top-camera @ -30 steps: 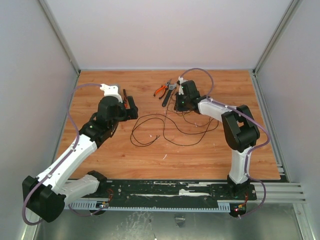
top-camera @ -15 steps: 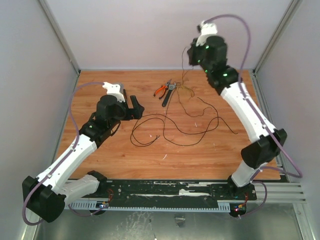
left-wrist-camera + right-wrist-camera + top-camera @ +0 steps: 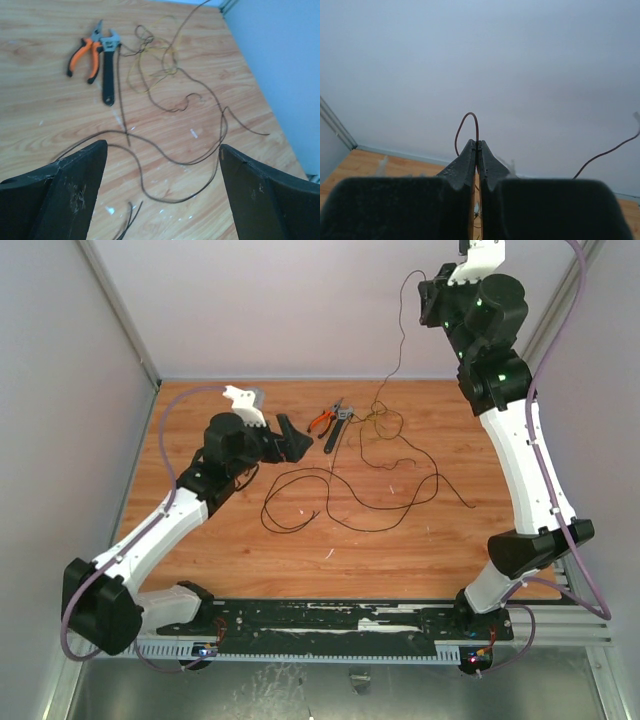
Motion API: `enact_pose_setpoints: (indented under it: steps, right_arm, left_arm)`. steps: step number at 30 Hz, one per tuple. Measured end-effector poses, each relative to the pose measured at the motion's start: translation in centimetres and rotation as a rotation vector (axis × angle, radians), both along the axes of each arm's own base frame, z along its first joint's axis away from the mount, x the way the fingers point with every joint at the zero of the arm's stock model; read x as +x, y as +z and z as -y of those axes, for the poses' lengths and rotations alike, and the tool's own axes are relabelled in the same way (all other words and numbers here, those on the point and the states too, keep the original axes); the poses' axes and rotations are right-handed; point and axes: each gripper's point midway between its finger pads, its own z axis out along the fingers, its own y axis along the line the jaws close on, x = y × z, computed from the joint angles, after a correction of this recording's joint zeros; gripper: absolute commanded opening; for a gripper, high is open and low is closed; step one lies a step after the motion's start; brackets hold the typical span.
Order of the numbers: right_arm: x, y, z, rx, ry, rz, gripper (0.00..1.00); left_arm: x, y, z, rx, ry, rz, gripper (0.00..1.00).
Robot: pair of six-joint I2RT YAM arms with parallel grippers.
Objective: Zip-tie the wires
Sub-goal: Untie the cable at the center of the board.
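Right gripper (image 3: pixel 477 146) raised higher, wires (image 3: pixel 370 530) seemingly pinched

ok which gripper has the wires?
The right gripper: it is up high, jaws shut on a loop of the wires. The left gripper is wide open and empty, low over the table.

White-black arms (image 3: pixel 150 540) (apparently lilac cables (image 3: pixel 152 435))
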Motion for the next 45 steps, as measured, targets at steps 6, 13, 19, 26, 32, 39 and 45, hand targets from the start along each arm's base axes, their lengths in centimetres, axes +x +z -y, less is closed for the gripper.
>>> enact_pose_setpoints:
  steps: [6, 13, 19, 26, 32, 39, 45]
  right_arm:
    - [0.0, -0.4, 0.0, -0.008, 0.012, -0.01, 0.0]
    - [-0.5, 0.3, 0.3, -0.005, 0.008, 0.003, 0.0]
    - [-3.0, 2.6, 1.2, 0.009, 0.006, 0.054, 0.0]
    - [-6.3, 5.1, 2.5, 0.011, -0.006, 0.117, 0.0]
    - [-6.8, 4.5, 2.8, 0.003, -0.011, 0.107, 0.0]
    - [-6.5, 2.6, 2.9, -0.012, -0.023, 0.065, 0.0]
    - [-7.3, 1.6, 6.6, -0.017, -0.155, 0.038, 0.0]
  left_arm:
    - [2.3, 1.9, 3.6, -0.073, -0.088, 0.067, 0.98]
    - [5.3, -1.5, 9.0, -0.077, -0.138, 0.065, 0.98]
    - [9.6, -4.1, 13.9, -0.05, -0.142, 0.075, 0.98]
    - [14.0, -4.5, 18.7, -0.068, -0.161, 0.154, 0.92]
    - [15.7, -4.9, 21.1, -0.076, -0.18, 0.193, 0.76]
    - [17.7, -2.4, 23.1, -0.106, -0.184, 0.269, 0.1]
    - [20.3, 1.2, 23.8, -0.076, -0.17, 0.348, 0.03]
